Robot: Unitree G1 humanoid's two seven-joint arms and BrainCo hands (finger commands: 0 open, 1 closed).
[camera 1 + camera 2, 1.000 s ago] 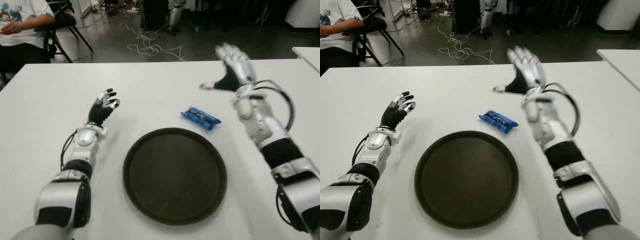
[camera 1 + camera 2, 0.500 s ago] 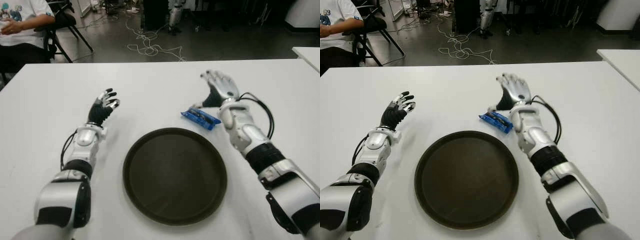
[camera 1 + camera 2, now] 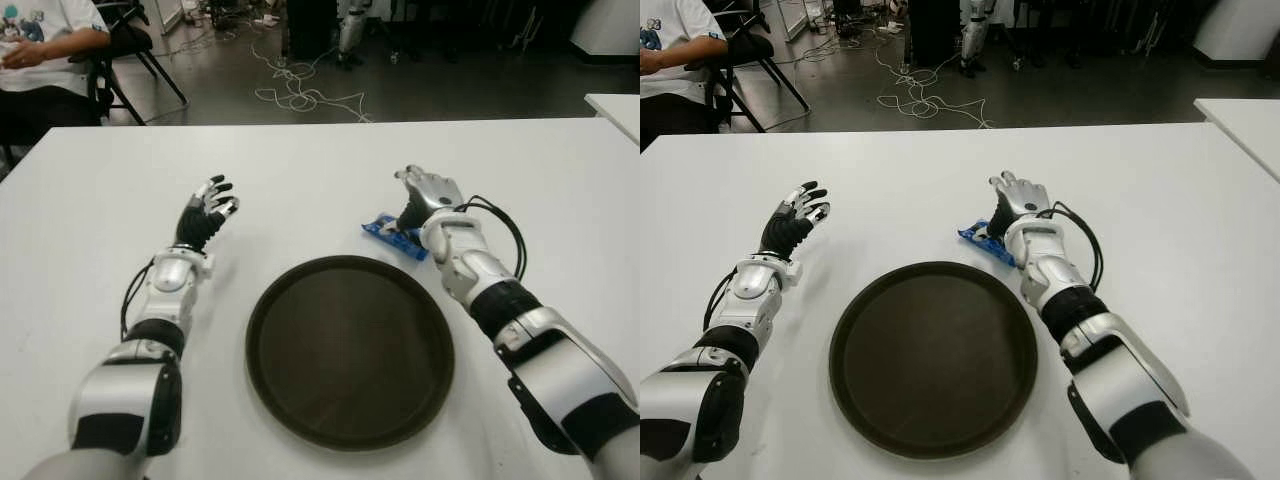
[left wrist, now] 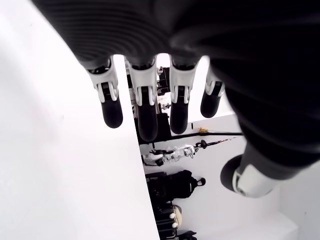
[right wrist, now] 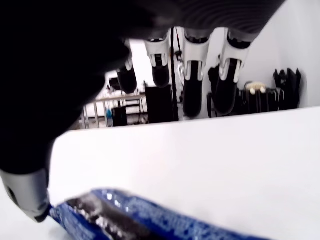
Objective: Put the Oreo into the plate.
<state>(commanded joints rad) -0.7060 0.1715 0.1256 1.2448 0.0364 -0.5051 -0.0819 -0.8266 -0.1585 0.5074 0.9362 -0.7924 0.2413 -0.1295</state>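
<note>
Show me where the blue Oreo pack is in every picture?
Left eye view: the Oreo pack lies on the white table just beyond the plate's far right rim, partly under the right hand.
Right eye view: same spot, Oreo pack above the plate's upper right rim.
Left wrist view: not in it; only the left hand shows.
Right wrist view: along the bottom edge, below the open fingers.
Shared landmark: the right hand right over it.

This is a robotics lab or workshop. A plain white table (image 3: 320,160) stands on a dark grey floor (image 3: 420,95), where loose white cables (image 3: 300,95) lie tangled at the far side. A person (image 3: 45,40) sits on a black folding chair (image 3: 125,45) at far left. The legs of another robot (image 3: 352,25) stand at the far end, and a second white table (image 3: 615,105) shows at far right.
</note>
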